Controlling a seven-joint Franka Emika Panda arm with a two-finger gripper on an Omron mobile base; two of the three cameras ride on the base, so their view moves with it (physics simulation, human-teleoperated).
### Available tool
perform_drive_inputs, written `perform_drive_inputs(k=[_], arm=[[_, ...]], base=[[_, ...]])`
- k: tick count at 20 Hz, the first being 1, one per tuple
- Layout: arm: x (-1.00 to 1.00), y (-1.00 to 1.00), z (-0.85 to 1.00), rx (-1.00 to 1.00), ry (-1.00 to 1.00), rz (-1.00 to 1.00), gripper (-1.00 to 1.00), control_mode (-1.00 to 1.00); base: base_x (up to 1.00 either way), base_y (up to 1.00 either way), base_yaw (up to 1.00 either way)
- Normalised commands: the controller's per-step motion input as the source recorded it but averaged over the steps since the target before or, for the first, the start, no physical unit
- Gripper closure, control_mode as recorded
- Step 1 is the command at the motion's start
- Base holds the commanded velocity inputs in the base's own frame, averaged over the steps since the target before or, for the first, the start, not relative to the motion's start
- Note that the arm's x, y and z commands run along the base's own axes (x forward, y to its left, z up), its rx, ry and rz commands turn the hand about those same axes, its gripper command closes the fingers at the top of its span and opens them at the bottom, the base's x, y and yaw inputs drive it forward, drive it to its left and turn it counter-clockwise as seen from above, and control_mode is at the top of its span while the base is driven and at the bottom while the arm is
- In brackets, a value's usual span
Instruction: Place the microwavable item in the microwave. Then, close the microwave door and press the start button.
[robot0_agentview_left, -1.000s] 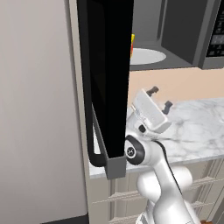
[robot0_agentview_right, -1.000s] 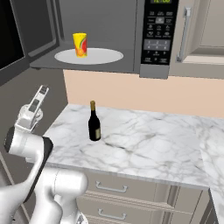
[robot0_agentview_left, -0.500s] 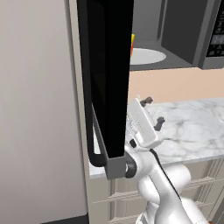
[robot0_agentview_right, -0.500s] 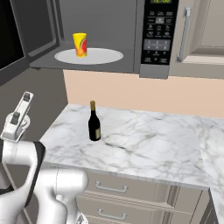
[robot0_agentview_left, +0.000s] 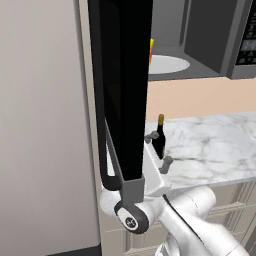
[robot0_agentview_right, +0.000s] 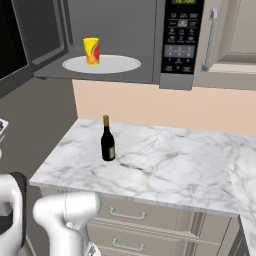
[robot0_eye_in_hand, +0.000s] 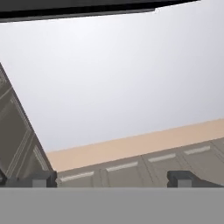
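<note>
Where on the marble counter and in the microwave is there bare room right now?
On the counter, everything right of the wine bottle is bare, out to the corner; only a narrow strip lies between the bottle and the left edge. On the turntable, the half right of the yellow cup is free.

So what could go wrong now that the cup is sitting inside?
The microwave door hangs wide open, and the arm is low beside it with open jaws; a clumsy push might slip off its edge. The wine bottle stands on the counter nearby and could get knocked. The yellow cup could tip if the door slams.
</note>
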Motion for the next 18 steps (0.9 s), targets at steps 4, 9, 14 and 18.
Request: perform_drive_inputs(k=[4, 9, 14, 18], arm=[[-0.33, 0.57, -0.56, 0.00, 0.21, 0.01, -1.00, -1.00], [-0.11, 0.63, -0.73, 0.02, 0.17, 0.10, -1.00, -1.00], [0.16, 0.77, -0.31, 0.01, 0.19, 0.02, -1.00, -1.00], [0.46, 1.00, -0.16, -0.03, 0.21, -0.03, -1.00, -1.00]], base=[[0.00, 0.00, 0.00], [0.00, 0.00, 0.00], [0.00, 0.00, 0.00], [0.00, 0.00, 0.00]])
